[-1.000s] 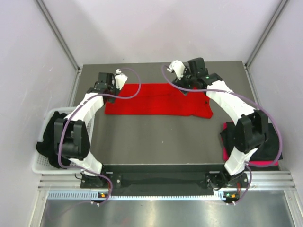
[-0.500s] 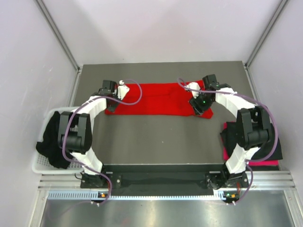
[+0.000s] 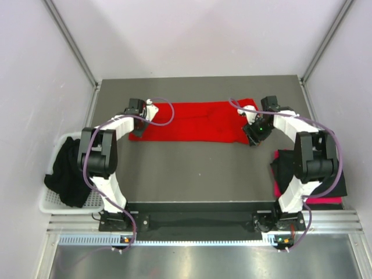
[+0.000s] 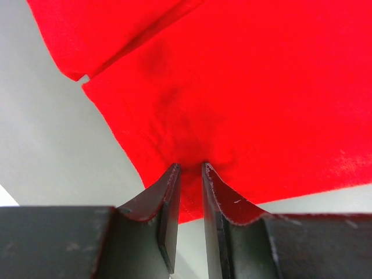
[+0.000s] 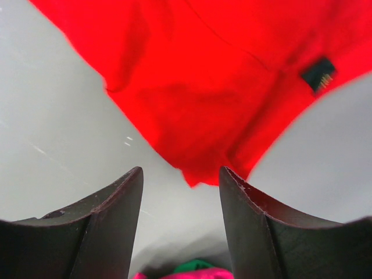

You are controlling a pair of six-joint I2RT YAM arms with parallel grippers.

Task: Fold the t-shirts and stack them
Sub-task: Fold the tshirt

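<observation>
Red t-shirt [image 4: 232, 87] puckers at left fingers [image 4: 167, 200] — grip unclear.

White mesh basket [image 3: 49, 204], grey table [image 3: 192, 168]

The red t-shirt [image 4: 232, 87] runs off the left wrist view. Whether the left gripper [image 4: 190, 168] pinches its puckered hem — can't tell. Only a sliver of the pinkish-red t-shirt [image 3: 322, 201] shows under a black t-shirt [image 3: 334, 185] — the right arm [image 3: 307, 158] covers part.

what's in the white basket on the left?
A heap of black cloth lies in the basket. Bare mesh shows at its near end; anything under the heap is covered.
</observation>
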